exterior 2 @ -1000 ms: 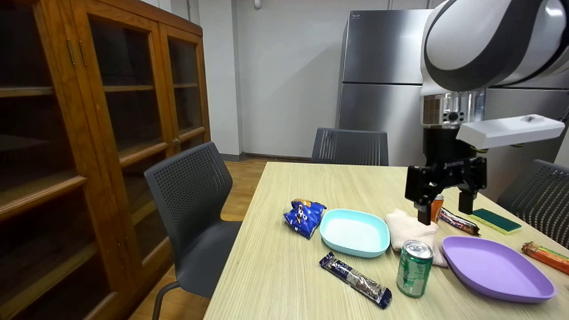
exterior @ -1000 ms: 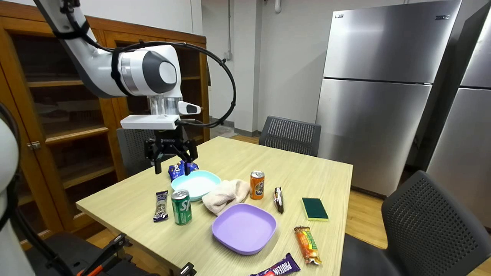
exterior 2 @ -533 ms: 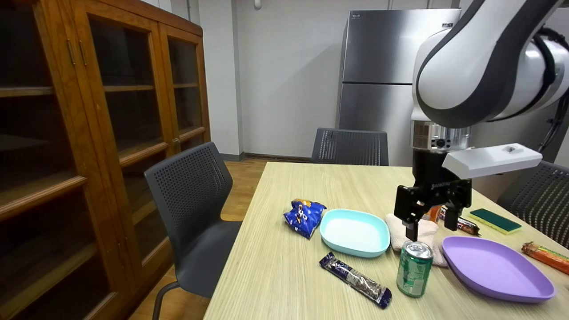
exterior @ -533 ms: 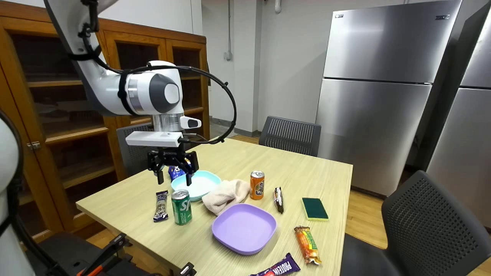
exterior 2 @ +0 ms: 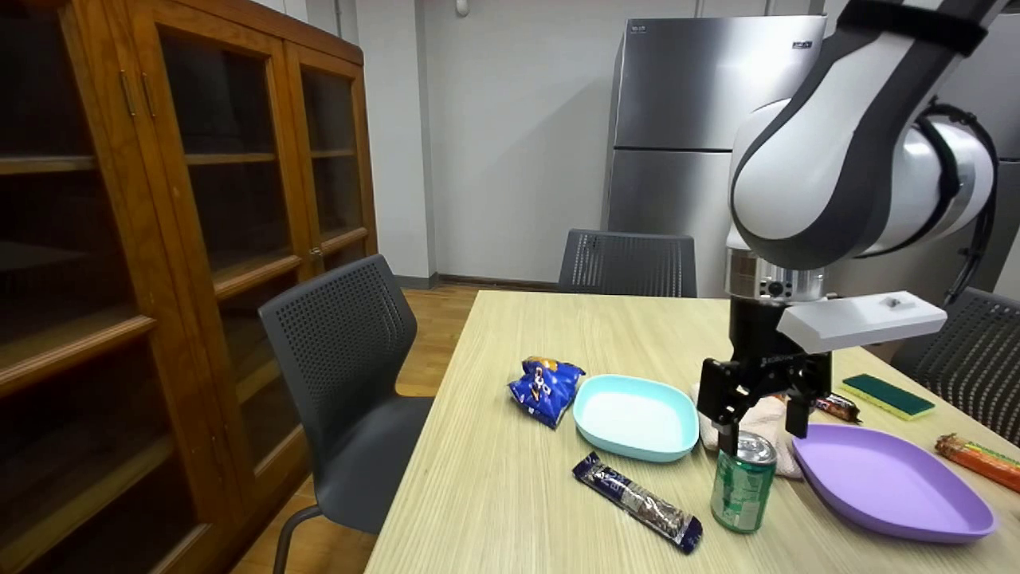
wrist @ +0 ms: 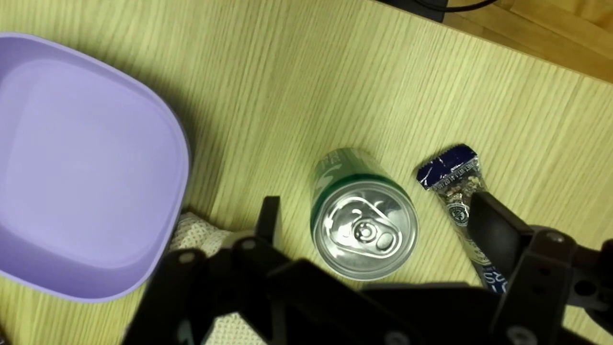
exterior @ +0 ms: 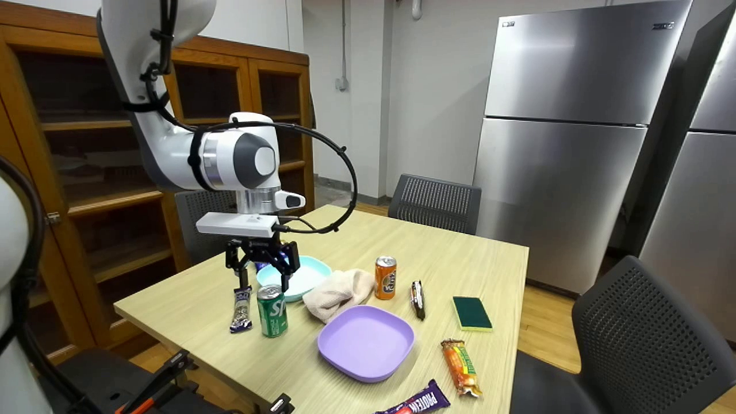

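Observation:
My gripper (exterior: 264,283) is open and empty, pointing down. In an exterior view the gripper (exterior 2: 763,434) is just above the green soda can (exterior 2: 741,494), which stands upright on the table. In the wrist view the can's silver top (wrist: 364,230) lies between the two fingers, closer to the left one, with gaps on both sides. A dark blue snack bar (wrist: 457,191) lies beside the can, partly behind the right finger; it also shows in an exterior view (exterior 2: 637,502). A beige cloth (exterior: 339,293) lies near the can, partly hidden by the gripper in the wrist view.
A purple plate (exterior: 366,343) and a light blue plate (exterior 2: 637,418) flank the cloth. A blue chip bag (exterior 2: 547,391) lies beyond. An orange can (exterior: 386,278), dark wrapped bar (exterior: 418,300), green sponge (exterior: 472,313), orange-wrapped bar (exterior: 461,368) and purple bar (exterior: 420,401) are farther off.
The arm and open gripper have moved down, and in an exterior view slightly left, toward the green can's top. The objects on the table have not moved.

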Motion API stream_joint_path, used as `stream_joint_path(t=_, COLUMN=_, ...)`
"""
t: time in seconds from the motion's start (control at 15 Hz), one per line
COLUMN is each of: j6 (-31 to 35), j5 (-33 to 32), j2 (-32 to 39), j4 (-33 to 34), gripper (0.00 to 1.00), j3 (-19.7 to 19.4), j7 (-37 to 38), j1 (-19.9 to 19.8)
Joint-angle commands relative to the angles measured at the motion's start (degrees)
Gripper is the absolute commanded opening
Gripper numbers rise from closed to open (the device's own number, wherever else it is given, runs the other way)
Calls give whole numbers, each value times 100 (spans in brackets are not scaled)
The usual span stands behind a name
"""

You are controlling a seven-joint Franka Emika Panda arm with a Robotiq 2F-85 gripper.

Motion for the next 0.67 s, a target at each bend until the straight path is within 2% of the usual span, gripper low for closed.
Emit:
stream_joint_path(t=0.0, j6=110, j5=-120, j2=267, j4=182, gripper=100, j3=-120, j7=97, j1=109)
stream_joint_path(t=0.6, j6=161, j5=-104, j2=722, j4=445, gripper=100, j3=-210, j7=88, j1=216)
